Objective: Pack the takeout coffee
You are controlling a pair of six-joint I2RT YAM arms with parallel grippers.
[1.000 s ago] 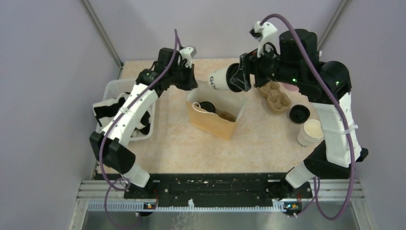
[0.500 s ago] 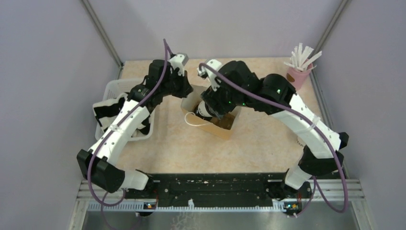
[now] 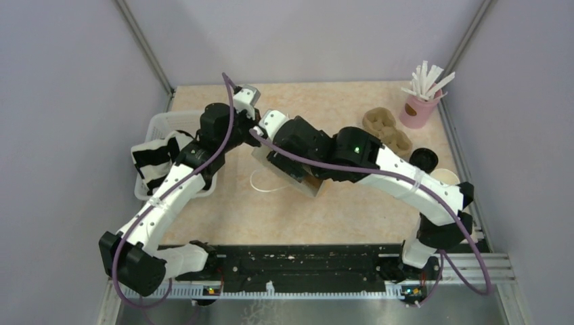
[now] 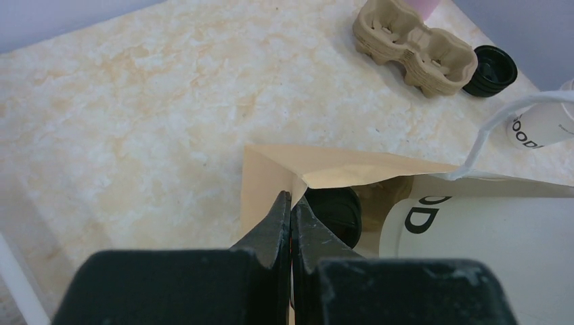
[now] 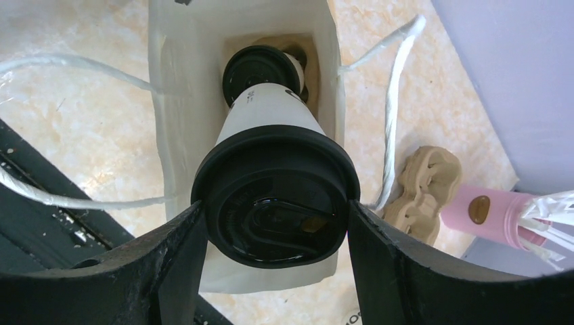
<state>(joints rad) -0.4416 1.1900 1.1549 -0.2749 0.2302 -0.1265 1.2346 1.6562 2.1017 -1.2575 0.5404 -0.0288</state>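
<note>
A brown paper bag [image 4: 318, 172] stands open mid-table, mostly under my right arm in the top view [image 3: 310, 187]. My left gripper [image 4: 291, 203] is shut on the bag's rim at a corner; it shows in the top view [image 3: 255, 135]. My right gripper [image 5: 274, 223] is shut on a takeout coffee [image 5: 271, 128], its fingers on either side of the black lid. The cup points bottom-first into the bag's mouth. It shows as a white lettered cup in the left wrist view [image 4: 487, 237]. A second lidded coffee [image 5: 257, 68] lies deeper in the bag [image 4: 336, 211].
A cardboard cup carrier [image 3: 386, 132], a loose black lid [image 3: 423, 159] and a lidless white cup [image 3: 443, 177] sit right of the bag. A pink cup with straws [image 3: 416, 108] stands at the back right. A white basket [image 3: 159, 122] is on the left.
My right arm has swung left and down, carrying the coffee from above the table into the bag's mouth. My left arm has shifted left and nearer with the bag's rim.
</note>
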